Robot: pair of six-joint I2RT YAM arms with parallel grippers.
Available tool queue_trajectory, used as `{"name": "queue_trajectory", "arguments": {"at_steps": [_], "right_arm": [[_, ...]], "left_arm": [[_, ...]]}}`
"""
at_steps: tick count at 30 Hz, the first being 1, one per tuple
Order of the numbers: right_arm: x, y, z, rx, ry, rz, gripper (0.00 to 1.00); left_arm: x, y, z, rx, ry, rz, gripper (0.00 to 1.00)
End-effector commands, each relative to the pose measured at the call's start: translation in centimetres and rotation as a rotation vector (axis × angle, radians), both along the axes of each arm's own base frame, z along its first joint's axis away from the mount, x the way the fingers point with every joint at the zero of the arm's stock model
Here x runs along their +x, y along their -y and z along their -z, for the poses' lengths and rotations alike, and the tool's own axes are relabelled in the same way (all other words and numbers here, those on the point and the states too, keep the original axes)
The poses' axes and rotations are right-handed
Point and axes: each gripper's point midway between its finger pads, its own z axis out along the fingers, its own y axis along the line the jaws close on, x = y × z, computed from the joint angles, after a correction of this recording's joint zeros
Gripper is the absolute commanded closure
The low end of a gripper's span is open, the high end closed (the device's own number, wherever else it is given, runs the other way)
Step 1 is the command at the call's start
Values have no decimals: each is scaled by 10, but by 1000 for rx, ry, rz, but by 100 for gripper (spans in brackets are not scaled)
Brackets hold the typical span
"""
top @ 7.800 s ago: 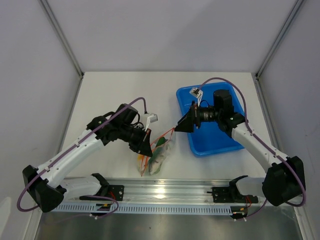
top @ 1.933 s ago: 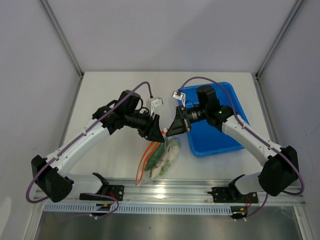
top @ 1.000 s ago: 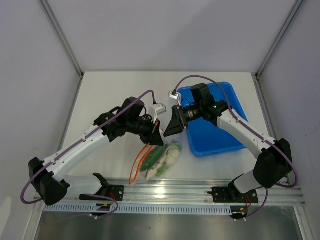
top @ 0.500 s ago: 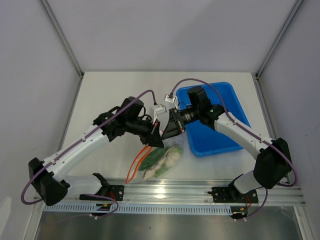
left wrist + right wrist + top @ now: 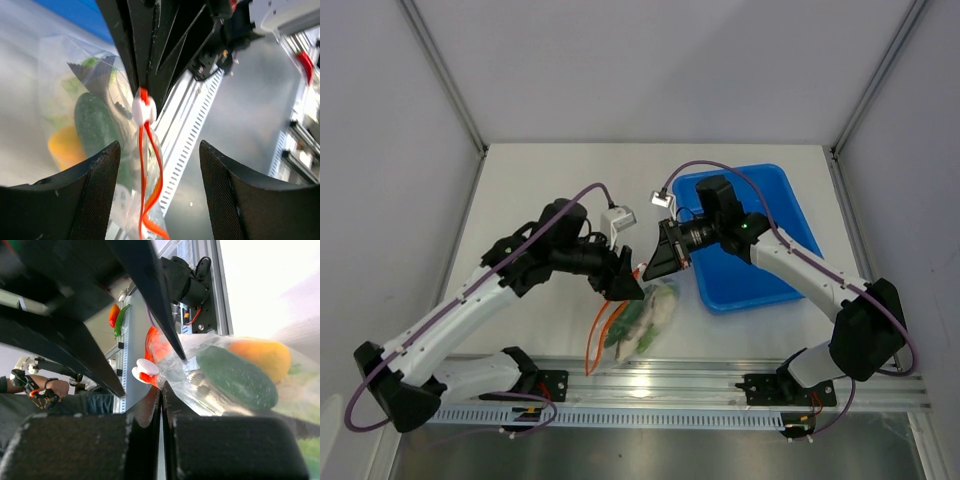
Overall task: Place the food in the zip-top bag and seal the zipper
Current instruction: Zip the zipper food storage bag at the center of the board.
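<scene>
The zip-top bag (image 5: 647, 312) hangs above the table's near edge, holding the food: a green piece (image 5: 95, 125), a yellow-orange piece (image 5: 65, 147) and a white piece (image 5: 660, 312). My right gripper (image 5: 646, 275) is shut on the bag's top corner (image 5: 187, 371), right beside the white slider (image 5: 145, 369) of the zipper (image 5: 140, 152). The orange-red zipper strip dangles down and to the left, still parted into two strands. My left gripper (image 5: 160, 150) is open just left of the bag; the strip hangs between its fingers (image 5: 100, 190) without touching them.
The blue tray (image 5: 775, 205) lies on the right of the table, under the right arm. The aluminium rail (image 5: 650, 385) with the arm bases runs along the near edge, directly below the hanging bag.
The left gripper has let go of the bag's mouth, opened and drawn back a little. The right gripper has closed on the bag corner by the slider.
</scene>
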Motion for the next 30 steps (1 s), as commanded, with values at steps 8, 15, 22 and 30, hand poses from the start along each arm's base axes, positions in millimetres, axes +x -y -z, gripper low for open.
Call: {"name": "queue_trajectory", "arguments": {"at_steps": [8,15,22,30], "right_arm": [[-2,-1,-23,21,7,30,100],[0,-4,-18,-3,-17,27,100],[2,-6,-17,-11,-30,28,100],[5,-9,-16,-28,-38,37,100]], "left_arm": [[41,-27,-49,-31,247,-284,52],[50,-21,-54,-31,271,-282,55],[51,-12,-66,-53,307,-258,55],[48,0,-66,-30,322,-221,50]]}}
